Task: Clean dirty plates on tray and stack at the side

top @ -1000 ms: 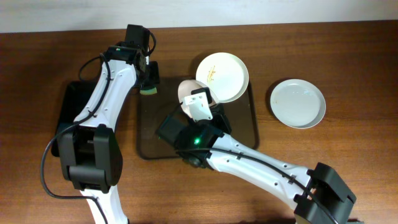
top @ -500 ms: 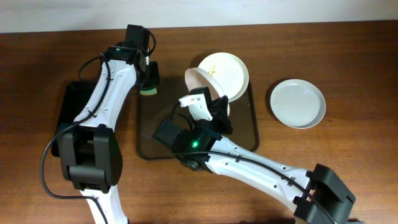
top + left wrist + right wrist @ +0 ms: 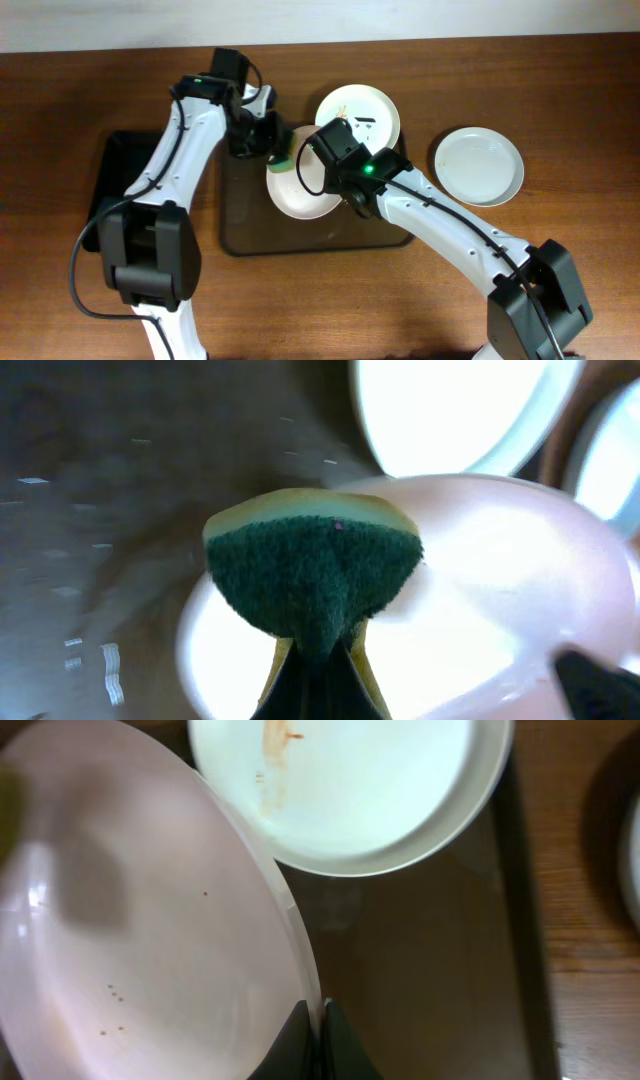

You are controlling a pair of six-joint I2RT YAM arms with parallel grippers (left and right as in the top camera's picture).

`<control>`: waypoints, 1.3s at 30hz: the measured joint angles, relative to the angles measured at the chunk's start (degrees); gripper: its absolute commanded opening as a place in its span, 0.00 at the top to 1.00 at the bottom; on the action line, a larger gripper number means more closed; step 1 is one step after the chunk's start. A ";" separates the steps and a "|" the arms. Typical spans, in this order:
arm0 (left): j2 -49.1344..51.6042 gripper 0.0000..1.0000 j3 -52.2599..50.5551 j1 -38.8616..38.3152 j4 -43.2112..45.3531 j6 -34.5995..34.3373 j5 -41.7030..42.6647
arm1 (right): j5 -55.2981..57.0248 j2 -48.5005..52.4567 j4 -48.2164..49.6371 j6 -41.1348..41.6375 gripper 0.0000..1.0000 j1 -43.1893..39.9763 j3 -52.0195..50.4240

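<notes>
My right gripper (image 3: 336, 182) is shut on the rim of a white plate (image 3: 298, 190) and holds it above the brown tray (image 3: 240, 215); in the right wrist view the jaws (image 3: 318, 1030) pinch that plate's (image 3: 140, 950) edge. My left gripper (image 3: 268, 140) is shut on a green and yellow sponge (image 3: 283, 158), held at the plate's upper edge. The left wrist view shows the sponge (image 3: 312, 575) over the held plate (image 3: 500, 580). A second plate (image 3: 365, 118) with orange-brown smears lies at the tray's far right corner. A third plate (image 3: 478, 166) sits on the table at the right.
A black tray (image 3: 108, 185) lies left of the brown tray, partly under my left arm. The wooden table (image 3: 560, 90) extends around both trays, and the white wall runs along its far edge.
My right gripper swung the held plate from upright near the tray's middle to a flatter pose further left. My left gripper moved right with the sponge from the tray's far left corner to the plate.
</notes>
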 measured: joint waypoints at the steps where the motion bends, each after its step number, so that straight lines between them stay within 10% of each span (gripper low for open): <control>1: 0.00 0.99 -0.24 -1.18 0.44 0.09 0.85 | -0.98 0.00 0.61 0.04 0.96 0.00 0.00; 20: 0.00 1.00 -5.79 -5.44 1.77 -1.79 6.03 | -1.77 0.00 1.97 -0.13 0.96 -4.17 5.35; 25: 0.00 0.99 -5.81 -4.76 -0.90 -1.75 1.90 | -4.26 0.15 -3.54 -0.04 0.71 -4.28 5.40; 39: 0.00 0.99 -5.90 -1.97 -8.68 -1.77 -9.22 | -18.47 15.78 -6.32 -3.30 0.68 -4.61 5.49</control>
